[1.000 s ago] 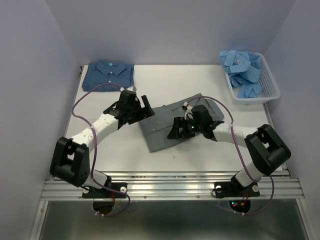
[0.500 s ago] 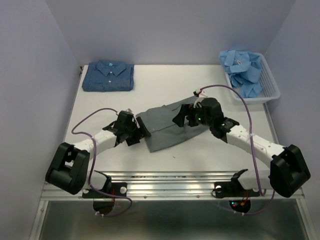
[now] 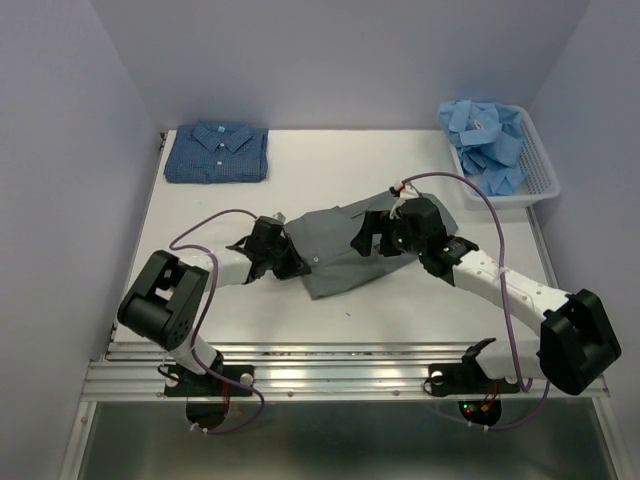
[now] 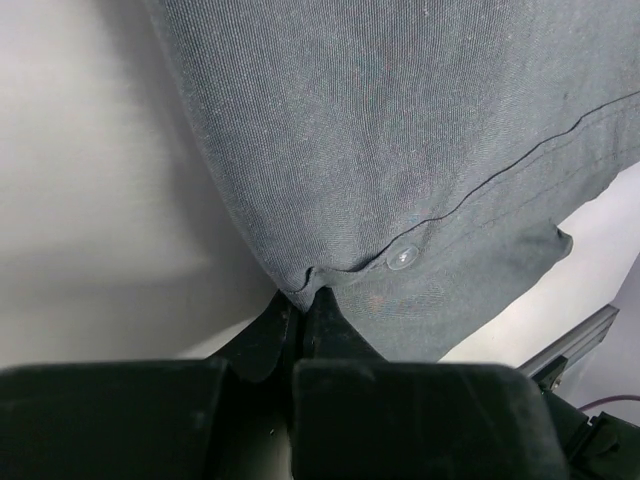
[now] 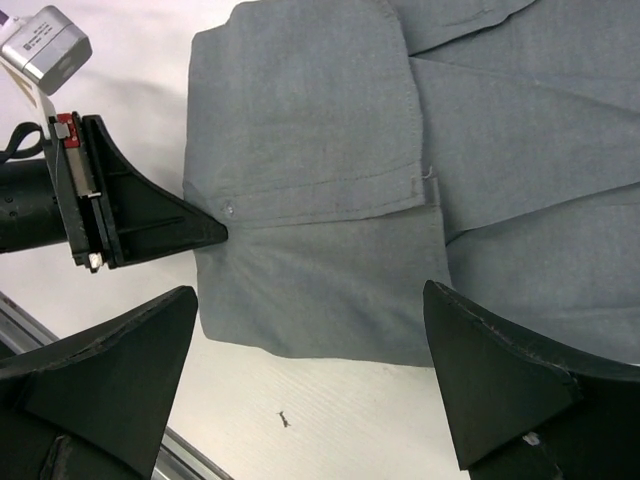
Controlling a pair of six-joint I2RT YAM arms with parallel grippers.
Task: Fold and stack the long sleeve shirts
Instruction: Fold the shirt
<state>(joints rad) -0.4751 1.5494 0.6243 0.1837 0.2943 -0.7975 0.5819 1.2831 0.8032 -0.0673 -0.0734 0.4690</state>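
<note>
Left pincer [image 4: 300, 303] clamped on grey shirt [image 3: 330, 255]; right pincer [image 5: 310, 300] gapes wide; basket [image 3: 546, 172] holds light blue shirts [image 3: 490, 140].

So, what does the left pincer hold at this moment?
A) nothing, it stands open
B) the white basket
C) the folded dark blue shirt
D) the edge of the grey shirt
D: in the left wrist view the left pincer is shut on the edge of the grey shirt, close to a button.

grey shirt [image 3: 340, 250]: centre, part-folded | patterned shirt [image 3: 216, 152]: folded, far-left | blue shirts [image 3: 485, 140]: heaped
</note>
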